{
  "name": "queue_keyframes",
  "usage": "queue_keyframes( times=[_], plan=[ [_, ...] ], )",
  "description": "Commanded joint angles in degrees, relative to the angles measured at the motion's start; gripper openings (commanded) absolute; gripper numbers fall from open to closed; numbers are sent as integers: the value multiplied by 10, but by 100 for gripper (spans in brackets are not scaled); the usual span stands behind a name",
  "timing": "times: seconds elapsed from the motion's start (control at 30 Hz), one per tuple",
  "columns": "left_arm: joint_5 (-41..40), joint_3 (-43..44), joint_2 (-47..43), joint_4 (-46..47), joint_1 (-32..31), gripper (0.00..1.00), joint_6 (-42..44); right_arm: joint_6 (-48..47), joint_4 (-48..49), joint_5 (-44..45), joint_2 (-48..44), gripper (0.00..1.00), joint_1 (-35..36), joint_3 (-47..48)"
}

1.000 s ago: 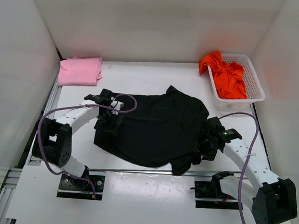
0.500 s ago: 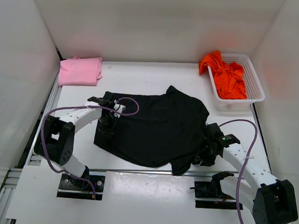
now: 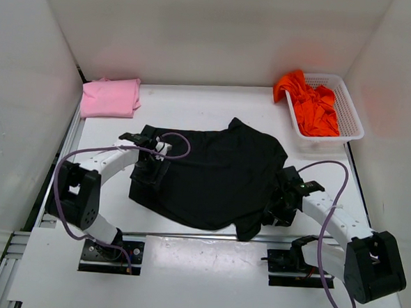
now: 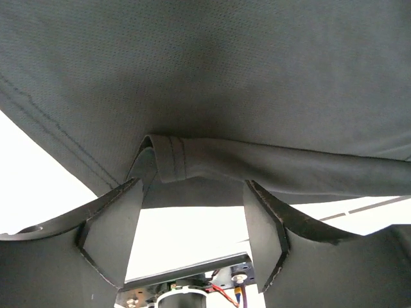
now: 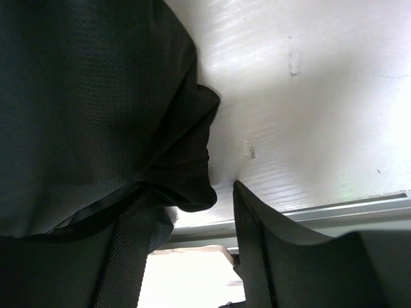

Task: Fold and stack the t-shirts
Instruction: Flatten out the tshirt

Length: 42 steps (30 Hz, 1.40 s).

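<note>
The black t-shirt (image 3: 218,172) lies spread out and rumpled in the middle of the table. My left gripper (image 3: 147,173) sits at its left edge. In the left wrist view that gripper (image 4: 192,192) is open, and a rolled black hem (image 4: 186,160) lies just past the fingertips. My right gripper (image 3: 278,204) is at the shirt's right edge. It (image 5: 192,196) is open too, with a lobe of black fabric (image 5: 83,96) hanging between the fingers. A folded light pink t-shirt (image 3: 110,97) rests at the back left. The orange-red t-shirt (image 3: 310,104) is bunched in the basket.
The white mesh basket (image 3: 354,125) stands at the back right, and the orange-red shirt spills over its left rim. White walls close in the table (image 3: 194,108) on three sides. A metal rail (image 5: 334,208) runs along the near edge, just in front of the black shirt.
The right arm has drawn in a little toward the shirt's right edge. The left gripper has shifted slightly along the left edge. The black shirt lies much as before.
</note>
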Motion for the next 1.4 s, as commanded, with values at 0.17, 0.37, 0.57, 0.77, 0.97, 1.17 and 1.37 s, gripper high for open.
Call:
queue_keyframes(
  times=[0.17,0.37,0.57,0.77,0.97,1.17,1.37],
  plan=[
    [23,22,55,-2,-1,58,1,2,37,11,-9,61,2,-4],
    [28,27,60,-14,-1,13,1,-10,59,-19,-15,38,2,-9],
    [20,22,46,-8,-1,10,1,-23,70,-25,-15,0,2,-9],
    [-49,142,19,13,69,10,1,-116,45,-37,67,0,-53,172],
    [-91,426,25,20,130,10,1,-183,-113,-71,254,0,-112,721],
    [-79,489,-38,47,192,10,1,-178,-86,-98,228,0,-126,810],
    [-65,265,-139,9,180,10,1,-149,-35,-135,55,0,-126,444]
  ],
)
